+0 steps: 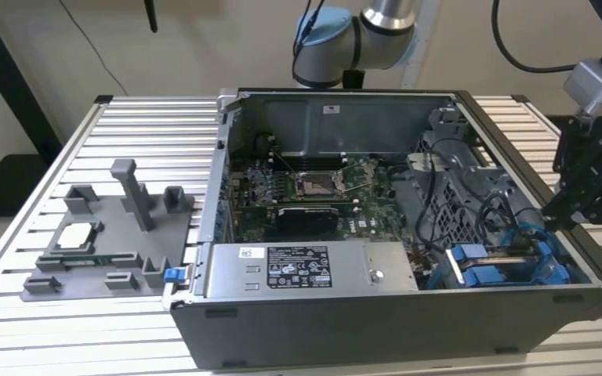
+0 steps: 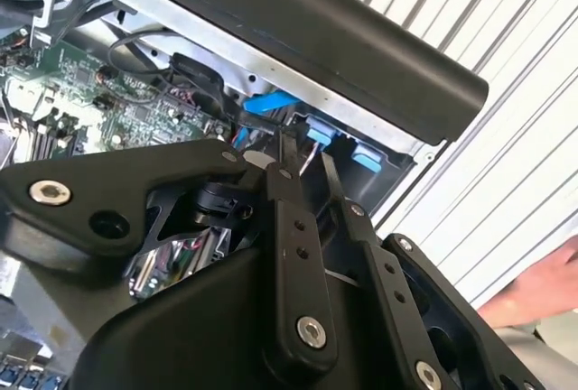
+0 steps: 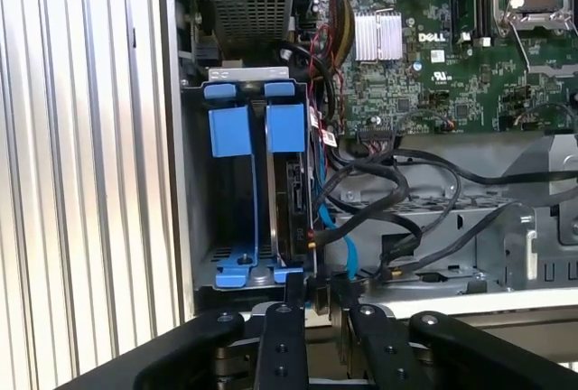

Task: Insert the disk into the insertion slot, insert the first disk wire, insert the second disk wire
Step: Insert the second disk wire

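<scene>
The arm (image 1: pixel 600 92) angles down over the seated disk (image 3: pixel 295 209).

- The disk (image 3: pixel 293 200) stands edge-on in the insertion slot (image 3: pixel 237 268) in the first wrist view. Its broad faces are hidden between the blue carrier and the cage.
- The gripper (image 3: pixel 316 292) is cut off by the picture's edge there, and its body hides the near end of the disk.
- In the exterior view the gripper's mount runs off the exterior view's right, and the arm (image 1: pixel 375 31) is cut off at the top edge.
- A blue wire (image 3: pixel 336 236) passes behind the gripper, so its end is hidden.
- Black cables (image 3: pixel 397 193) slip under the grey cage. Where they end cannot be told.
- A hand (image 2: pixel 540 283), blurred, is cut off at the edge of the second wrist view.
</scene>
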